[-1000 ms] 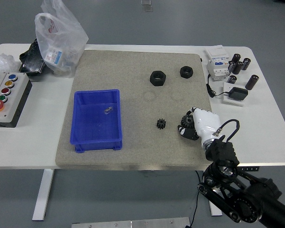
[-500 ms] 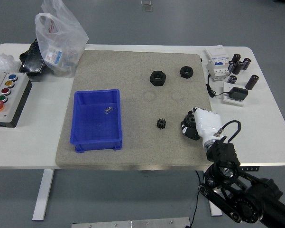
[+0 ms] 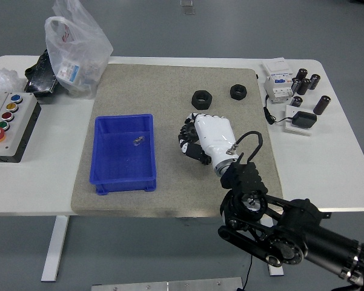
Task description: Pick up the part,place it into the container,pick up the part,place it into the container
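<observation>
The part, a small black gear, cannot be seen on the grey mat [image 3: 139,85]; the right hand [image 3: 207,138] now sits over the spot where it lay a moment ago. Its fingers [image 3: 188,134] curl downward, and they clasp another black gear. The blue bin [image 3: 124,176] stands just left of the hand, and two black nuts [image 3: 202,99] lie beyond it on the counter [image 3: 327,157].
</observation>
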Controlling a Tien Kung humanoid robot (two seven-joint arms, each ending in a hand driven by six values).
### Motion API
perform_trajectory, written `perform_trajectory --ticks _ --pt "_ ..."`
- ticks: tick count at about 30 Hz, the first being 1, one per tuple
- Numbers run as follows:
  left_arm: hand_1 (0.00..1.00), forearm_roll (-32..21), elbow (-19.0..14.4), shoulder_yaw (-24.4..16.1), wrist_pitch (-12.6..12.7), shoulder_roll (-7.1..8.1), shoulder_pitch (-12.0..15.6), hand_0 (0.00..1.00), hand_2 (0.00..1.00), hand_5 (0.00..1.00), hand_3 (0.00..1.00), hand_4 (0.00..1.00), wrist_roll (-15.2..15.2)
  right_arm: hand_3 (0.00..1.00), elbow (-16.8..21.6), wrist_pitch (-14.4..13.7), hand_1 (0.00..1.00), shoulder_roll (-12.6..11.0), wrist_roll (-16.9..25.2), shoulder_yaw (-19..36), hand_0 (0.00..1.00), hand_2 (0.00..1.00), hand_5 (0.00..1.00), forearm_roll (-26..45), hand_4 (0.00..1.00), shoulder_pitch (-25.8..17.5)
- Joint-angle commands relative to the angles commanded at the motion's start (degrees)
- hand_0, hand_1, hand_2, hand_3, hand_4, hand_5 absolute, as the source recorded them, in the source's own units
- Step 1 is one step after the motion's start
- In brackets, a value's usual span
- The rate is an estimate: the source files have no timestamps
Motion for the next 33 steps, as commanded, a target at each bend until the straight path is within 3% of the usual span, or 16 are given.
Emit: perform_trajectory --ticks 10,19,20,25,26,31,32,33 --pt "0.467 0.08 0.00 -0.06 0.06 0.20 0.00 0.595 0.485 0.551 0.610 0.545 0.70 0.597 1.04 -4.21 0.537 3.83 0.00 -13.50 0.326 0.557 0.123 10.25 0.002 9.50" --pt "0.468 0.14 0.00 0.02 -0.02 0.52 -0.39 0.595 0.485 0.552 0.611 0.547 0.86 0.621 -0.32 -3.12 0.573 3.83 1.75 -20.21 0.363 0.594 0.118 15.88 0.002 12.42" --pt "0.468 0.17 0.00 0.01 -0.03 0.53 -0.43 0.596 0.484 0.553 0.610 0.547 0.86 0.755 -0.37 -2.95 0.772 3.83 1.97 -20.29 0.570 0.791 0.127 15.89 0.204 12.53" --pt "0.468 0.29 0.00 -0.04 -0.08 0.58 -0.67 0.596 0.484 0.553 0.610 0.547 0.86 0.755 -0.35 -3.27 0.772 3.83 3.03 -20.16 0.570 0.791 0.127 15.14 0.204 12.82" --pt "0.468 0.32 0.00 -0.07 -0.08 0.58 -0.71 0.595 0.484 0.552 0.609 0.548 0.87 0.878 -0.35 -3.40 0.842 3.83 3.22 -20.13 0.660 0.876 0.113 15.11 0.360 12.82" --pt "0.468 0.49 0.00 -0.14 -0.10 0.53 -0.71 0.595 0.484 0.552 0.609 0.548 0.96 0.878 -0.46 -3.52 0.842 3.83 3.64 -19.96 0.660 0.876 0.113 15.49 0.360 12.72" --pt "0.468 0.53 0.00 -0.16 -0.11 0.53 -0.70 0.595 0.484 0.553 0.609 0.550 0.97 0.887 -0.48 -3.38 0.857 3.83 3.66 -19.94 0.672 0.881 0.119 15.59 0.432 12.71" --pt "0.468 0.54 0.00 -0.16 -0.11 0.54 -0.70 0.595 0.484 0.553 0.609 0.550 0.96 0.887 -0.50 -3.33 0.857 3.83 3.70 -19.93 0.672 0.881 0.119 15.74 0.432 12.69"
